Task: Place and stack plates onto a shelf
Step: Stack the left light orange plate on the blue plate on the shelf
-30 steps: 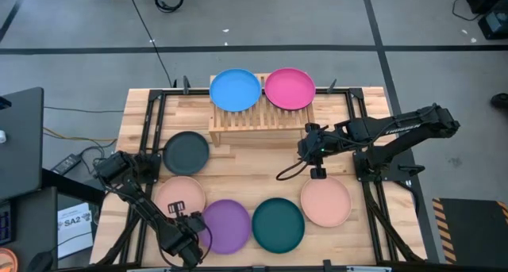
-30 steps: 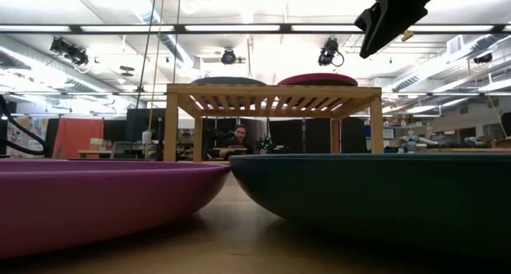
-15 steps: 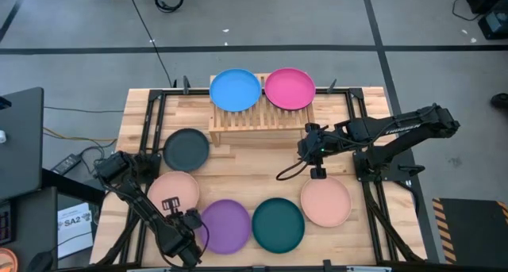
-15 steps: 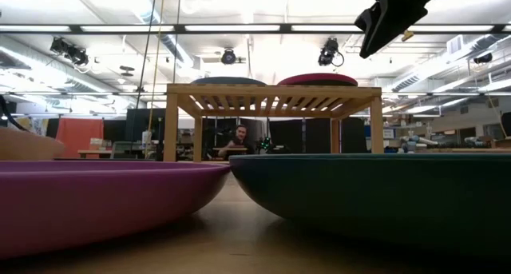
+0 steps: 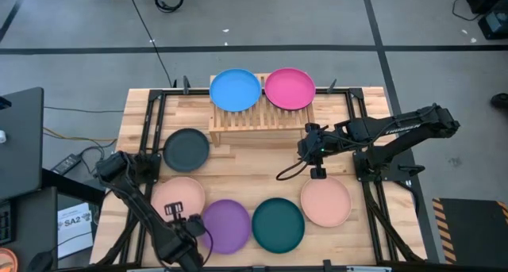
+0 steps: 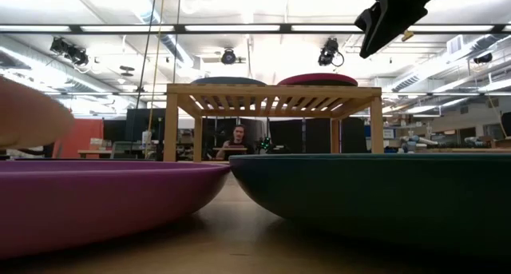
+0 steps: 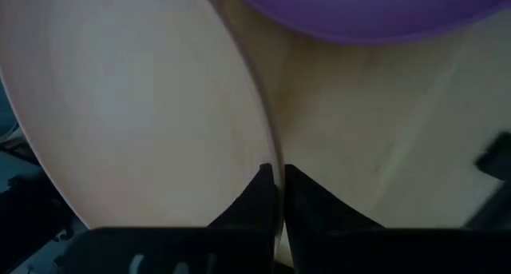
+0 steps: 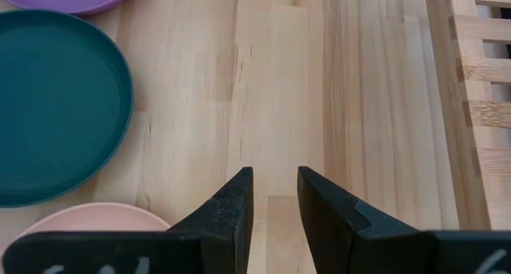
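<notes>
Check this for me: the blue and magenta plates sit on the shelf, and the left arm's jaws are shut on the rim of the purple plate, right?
Not quite. The blue plate and magenta plate do sit on the shelf, but the left gripper has its jaws shut on the rim of a peach plate, not the purple plate beside it. The left wrist view shows this.

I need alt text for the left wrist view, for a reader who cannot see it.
The left gripper has its two dark fingers shut on the rim of a peach plate, which fills about the left half of the view. The edge of a purple plate shows beyond it, above the light wooden table.
</notes>
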